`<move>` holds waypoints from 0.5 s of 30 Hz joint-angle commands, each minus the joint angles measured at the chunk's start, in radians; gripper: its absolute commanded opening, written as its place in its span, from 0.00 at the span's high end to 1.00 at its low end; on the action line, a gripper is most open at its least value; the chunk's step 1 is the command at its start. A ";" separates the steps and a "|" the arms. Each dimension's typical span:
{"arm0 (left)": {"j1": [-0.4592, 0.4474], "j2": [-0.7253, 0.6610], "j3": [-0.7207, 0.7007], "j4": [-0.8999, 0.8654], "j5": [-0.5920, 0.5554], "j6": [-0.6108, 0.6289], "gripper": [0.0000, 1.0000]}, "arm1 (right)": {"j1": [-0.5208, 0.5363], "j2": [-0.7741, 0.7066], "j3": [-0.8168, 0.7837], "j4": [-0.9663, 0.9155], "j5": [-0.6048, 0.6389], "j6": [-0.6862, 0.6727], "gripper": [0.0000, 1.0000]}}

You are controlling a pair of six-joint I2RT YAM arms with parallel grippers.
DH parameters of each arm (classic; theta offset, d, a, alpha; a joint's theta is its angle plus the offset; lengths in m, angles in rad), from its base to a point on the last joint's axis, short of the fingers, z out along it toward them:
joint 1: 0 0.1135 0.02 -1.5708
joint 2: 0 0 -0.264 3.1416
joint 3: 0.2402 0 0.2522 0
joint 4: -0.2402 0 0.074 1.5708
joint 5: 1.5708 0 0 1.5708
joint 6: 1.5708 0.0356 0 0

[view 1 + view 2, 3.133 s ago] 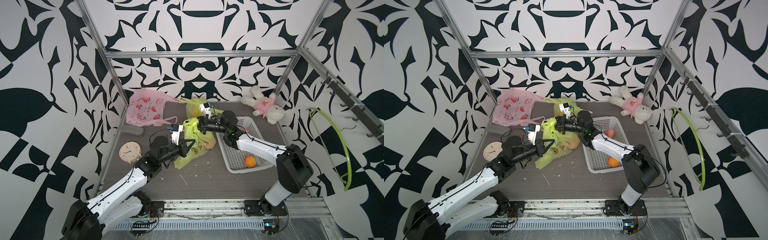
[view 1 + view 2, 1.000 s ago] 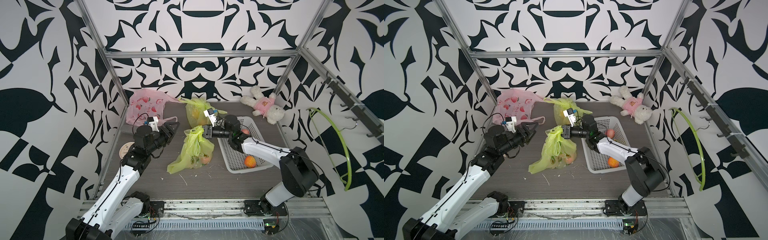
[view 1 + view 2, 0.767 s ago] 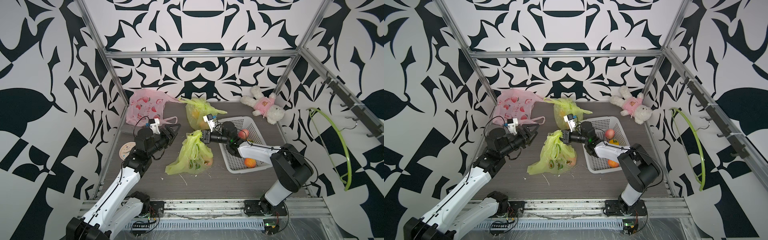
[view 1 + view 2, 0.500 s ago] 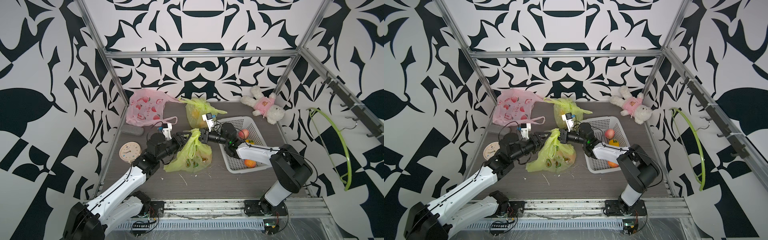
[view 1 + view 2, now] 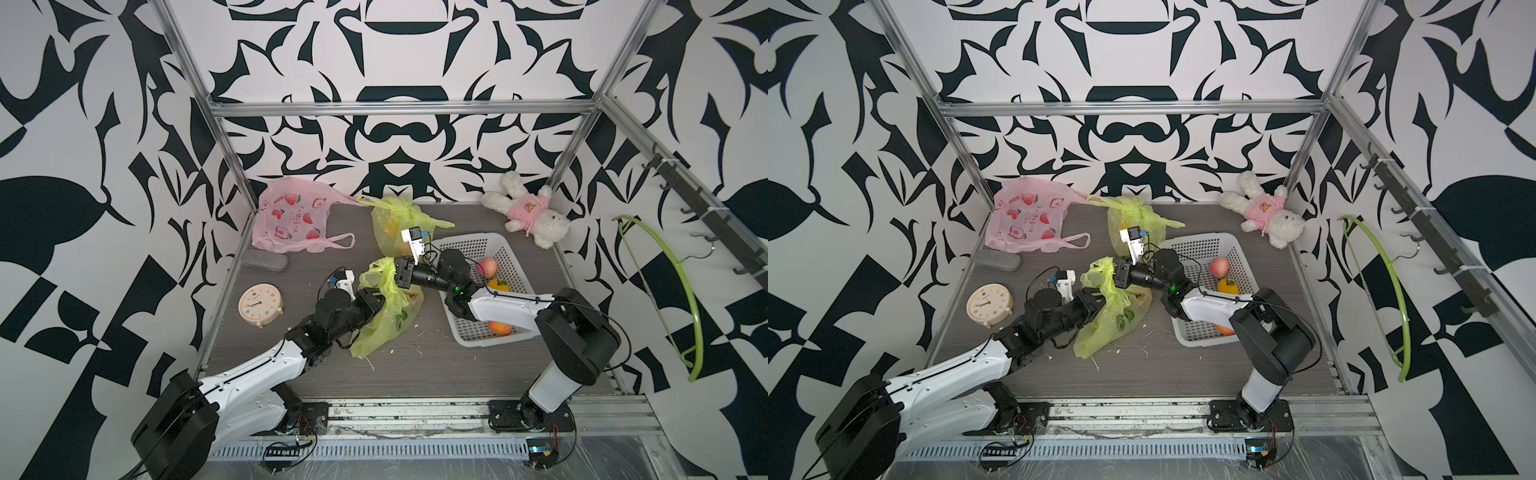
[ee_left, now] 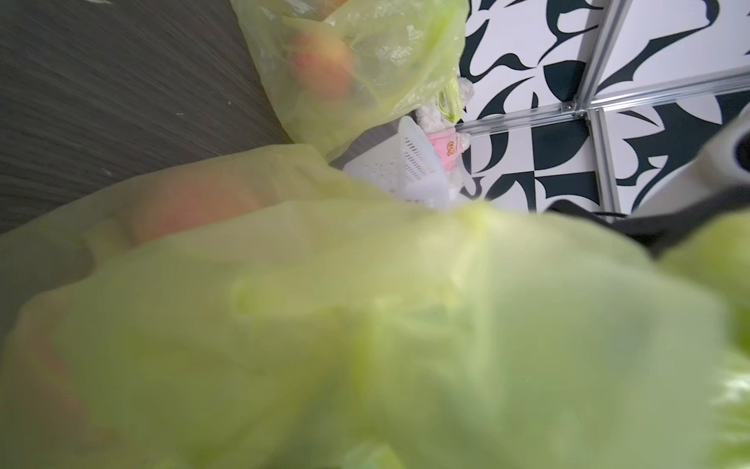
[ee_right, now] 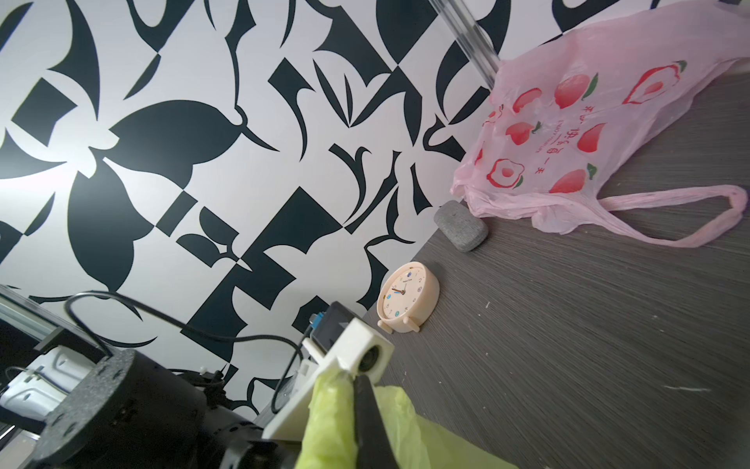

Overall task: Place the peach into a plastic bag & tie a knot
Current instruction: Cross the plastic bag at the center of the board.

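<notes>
The yellow-green plastic bag slumps on the table's middle. An orange-red peach shows through its plastic; it is a reddish blur in the left wrist view. My right gripper is shut on the bag's twisted top. In the right wrist view green plastic lies against its black finger. My left gripper is pressed into the bag's left side just below. The bag fills the left wrist view and hides those jaws.
A tied green bag with fruit stands behind. The white basket on the right holds fruit. A pink bag, grey pad and clock sit left. A plush rabbit lies back right.
My left arm swung in from the left to the green bag and its jaws narrowed. My right gripper kept hold of the bag's top and shifted slightly left and lower.
</notes>
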 commanded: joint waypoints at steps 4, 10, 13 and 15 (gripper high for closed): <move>0.007 -0.008 -0.091 0.033 -0.072 -0.023 0.60 | 0.009 0.035 0.009 0.206 -0.028 0.124 1.00; 0.015 -0.236 -0.040 -0.243 -0.093 0.064 0.50 | 0.005 0.043 0.009 0.216 -0.049 0.122 1.00; 0.024 -0.344 -0.011 -0.373 -0.099 0.088 0.42 | 0.000 0.050 0.011 0.224 -0.052 0.124 1.00; 0.031 -0.404 0.009 -0.439 -0.100 0.098 0.41 | -0.002 0.054 0.015 0.228 -0.057 0.126 1.00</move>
